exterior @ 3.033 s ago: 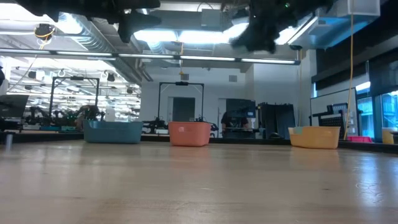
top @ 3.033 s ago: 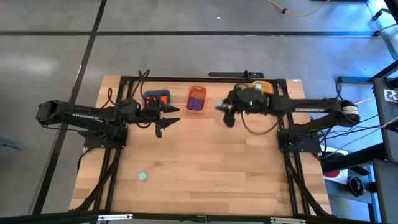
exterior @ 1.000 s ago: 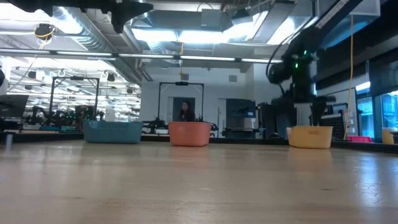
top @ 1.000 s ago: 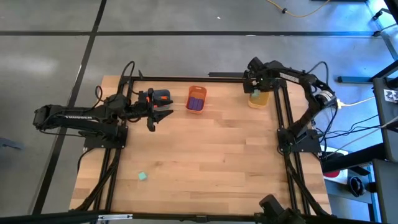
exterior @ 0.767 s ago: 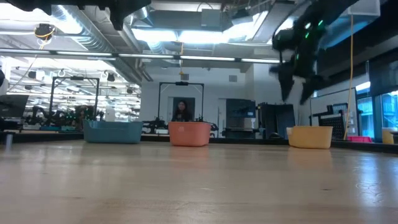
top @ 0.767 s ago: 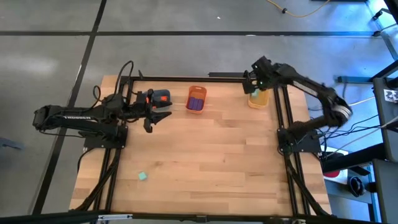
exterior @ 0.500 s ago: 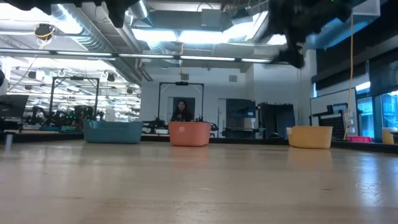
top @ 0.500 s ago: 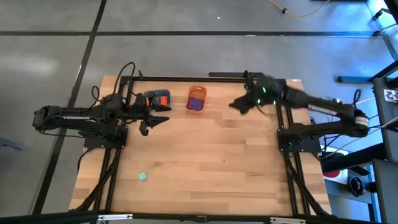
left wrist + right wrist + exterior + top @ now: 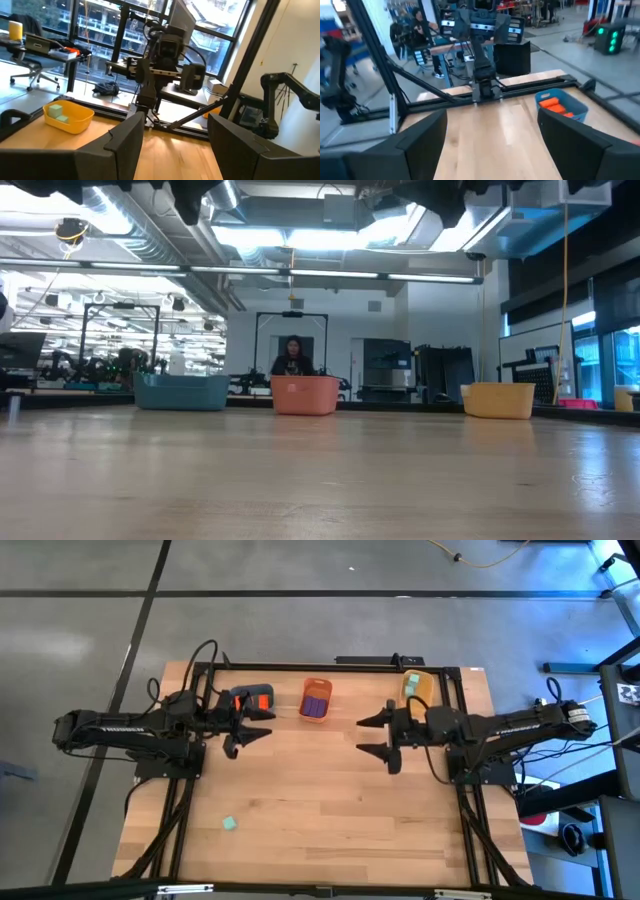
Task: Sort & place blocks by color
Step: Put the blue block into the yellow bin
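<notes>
Your right gripper point(image 9: 375, 736) hangs above the bare wood of the table point(image 9: 320, 800), fingers spread wide and holding nothing, just inboard of the yellow tray point(image 9: 417, 687). Your left gripper point(image 9: 248, 734) hovers beside the blue-grey tray point(image 9: 252, 697) at the far left of the tray row, its fingers also well apart and empty.

Look along the far edge and you find the sorting largely in place: orange-red blocks point(image 9: 244, 701) lie in the blue-grey tray, purple blocks point(image 9: 316, 703) fill the orange tray point(image 9: 317, 687), and mint-green blocks point(image 9: 411, 680) sit in the yellow tray. The left wrist view shows you those green cubes point(image 9: 59, 112) resting inside the yellow tray point(image 9: 75, 124); the right wrist view shows the orange-red bricks point(image 9: 554, 104) inside the blue-grey tray point(image 9: 572, 102).

One mint-green cube point(image 9: 230, 823) lies alone on the near left part of the table, well apart from both grippers and all three trays.

In the low view, you see the three trays standing in a line on the far side, with a person point(image 9: 293, 357) in the room behind the orange tray point(image 9: 304, 395).
</notes>
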Tool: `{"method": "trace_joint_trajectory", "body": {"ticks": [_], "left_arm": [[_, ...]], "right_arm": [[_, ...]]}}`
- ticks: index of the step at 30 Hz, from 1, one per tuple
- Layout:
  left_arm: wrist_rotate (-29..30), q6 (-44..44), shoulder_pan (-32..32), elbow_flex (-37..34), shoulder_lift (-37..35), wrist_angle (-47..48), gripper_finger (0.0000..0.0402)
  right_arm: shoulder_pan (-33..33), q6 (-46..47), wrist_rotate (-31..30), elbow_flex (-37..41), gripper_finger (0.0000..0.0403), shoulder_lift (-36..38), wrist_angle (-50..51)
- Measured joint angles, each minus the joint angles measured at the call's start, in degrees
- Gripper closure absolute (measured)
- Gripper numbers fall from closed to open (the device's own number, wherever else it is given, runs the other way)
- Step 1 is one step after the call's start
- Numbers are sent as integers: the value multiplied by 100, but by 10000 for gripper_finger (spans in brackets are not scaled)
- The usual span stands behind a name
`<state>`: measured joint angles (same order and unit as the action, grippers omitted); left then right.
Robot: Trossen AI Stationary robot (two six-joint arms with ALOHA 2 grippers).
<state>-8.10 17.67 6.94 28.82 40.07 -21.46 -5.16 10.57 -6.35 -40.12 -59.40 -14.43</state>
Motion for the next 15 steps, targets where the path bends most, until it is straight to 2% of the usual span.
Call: {"method": "trace_joint_trajectory", "body": {"ticks": [8,15], "left_arm": [[107,-1,-2,0,5,3,191],[181,-11,1,0,5,3,191]], "right_arm": [[-3,-632,-71,-1,89,3,10],[-3,-661,-69,0,89,3,10]]}}
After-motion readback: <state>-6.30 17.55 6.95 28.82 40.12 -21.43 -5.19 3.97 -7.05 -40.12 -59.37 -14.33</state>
